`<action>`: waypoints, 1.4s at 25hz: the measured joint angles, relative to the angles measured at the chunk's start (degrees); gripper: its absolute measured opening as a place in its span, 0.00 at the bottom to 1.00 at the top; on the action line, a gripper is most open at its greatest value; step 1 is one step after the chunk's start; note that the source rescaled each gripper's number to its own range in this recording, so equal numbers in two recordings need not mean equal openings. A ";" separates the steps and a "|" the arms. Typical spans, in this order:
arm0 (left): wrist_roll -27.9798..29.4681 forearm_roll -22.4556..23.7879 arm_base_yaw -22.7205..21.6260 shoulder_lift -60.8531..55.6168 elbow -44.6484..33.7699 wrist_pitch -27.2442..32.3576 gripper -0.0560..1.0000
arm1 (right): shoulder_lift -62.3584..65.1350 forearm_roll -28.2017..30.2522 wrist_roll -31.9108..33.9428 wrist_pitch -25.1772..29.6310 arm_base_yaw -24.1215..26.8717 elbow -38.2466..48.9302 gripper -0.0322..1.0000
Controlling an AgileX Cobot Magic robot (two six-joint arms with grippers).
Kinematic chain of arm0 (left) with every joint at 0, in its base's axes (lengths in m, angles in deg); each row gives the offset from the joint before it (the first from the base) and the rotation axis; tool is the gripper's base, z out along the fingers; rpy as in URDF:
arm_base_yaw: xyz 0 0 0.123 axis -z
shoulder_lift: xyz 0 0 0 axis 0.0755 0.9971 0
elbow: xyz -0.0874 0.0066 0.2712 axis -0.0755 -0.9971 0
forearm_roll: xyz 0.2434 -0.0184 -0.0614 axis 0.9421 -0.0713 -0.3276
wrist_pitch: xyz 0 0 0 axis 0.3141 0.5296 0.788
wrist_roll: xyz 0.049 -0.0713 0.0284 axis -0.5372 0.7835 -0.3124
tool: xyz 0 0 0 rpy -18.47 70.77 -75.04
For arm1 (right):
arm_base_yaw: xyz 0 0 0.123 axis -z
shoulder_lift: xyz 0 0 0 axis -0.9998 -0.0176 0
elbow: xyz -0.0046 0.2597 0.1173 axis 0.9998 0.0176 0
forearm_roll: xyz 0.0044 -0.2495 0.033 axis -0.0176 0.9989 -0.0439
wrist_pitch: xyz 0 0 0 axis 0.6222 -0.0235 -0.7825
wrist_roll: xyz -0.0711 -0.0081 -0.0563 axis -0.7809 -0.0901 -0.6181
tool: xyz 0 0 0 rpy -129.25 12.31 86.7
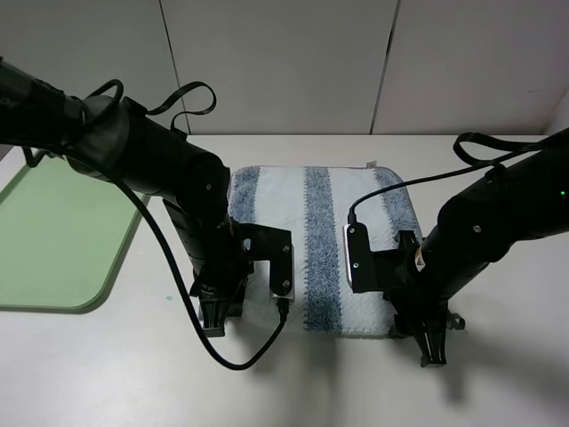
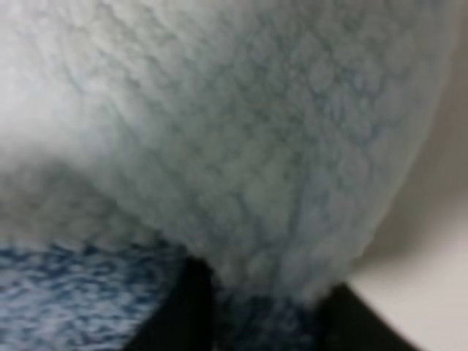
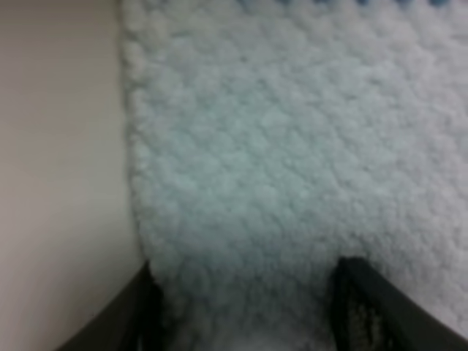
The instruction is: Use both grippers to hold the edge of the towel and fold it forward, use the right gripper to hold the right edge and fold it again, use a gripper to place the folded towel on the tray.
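Beside the tray (image 1: 53, 240), the towel (image 1: 320, 222) is lying on the worktop (image 1: 107, 382), and the left end effector (image 1: 213, 323) is pinching the edge of the towel (image 1: 342, 330) in near-shut jaws while the right end effector (image 1: 433, 351) is straddling it half-open, grip unclear, so both can fold it forward.

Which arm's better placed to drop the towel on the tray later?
Probably left: the flat light-green plastic tray lies on that side, while the right gripper sits at the opposite corner of the white-and-blue striped terry towel.
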 joint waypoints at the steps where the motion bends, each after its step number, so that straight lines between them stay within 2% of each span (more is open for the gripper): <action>1: 0.00 0.00 0.00 0.00 0.00 0.00 0.19 | 0.00 0.00 0.00 -0.45 0.00 0.00 0.54; 2: 0.00 0.00 0.00 0.00 0.06 0.00 0.13 | 0.00 0.00 0.00 -1.00 0.00 0.00 0.54; 4: 0.00 -0.12 0.00 0.00 0.06 0.00 0.07 | 0.00 0.00 0.00 -1.91 0.00 0.00 0.50; 7: 0.00 -0.12 0.00 0.00 0.06 0.00 0.06 | -0.11 0.00 0.00 -2.40 0.00 0.00 0.28; 9: 0.00 -0.12 0.00 0.00 0.06 0.10 0.06 | -0.11 0.00 0.05 -2.40 0.00 0.00 0.08; 10: 0.00 -0.12 0.00 0.00 0.06 0.15 0.06 | -0.11 0.00 0.05 -2.44 0.00 0.00 0.04; 21: 1.66 -0.60 0.00 0.00 0.25 4.13 0.05 | 3.12 0.00 0.05 -1.48 0.00 0.00 0.03; 27: 2.16 -1.67 0.05 -0.48 0.25 13.04 0.05 | 8.50 -1.07 0.05 5.18 -0.30 0.06 0.03; 35: 3.65 -3.40 0.13 -10.07 0.25 22.27 0.05 | 15.86 -7.20 0.05 15.76 -0.44 0.06 0.03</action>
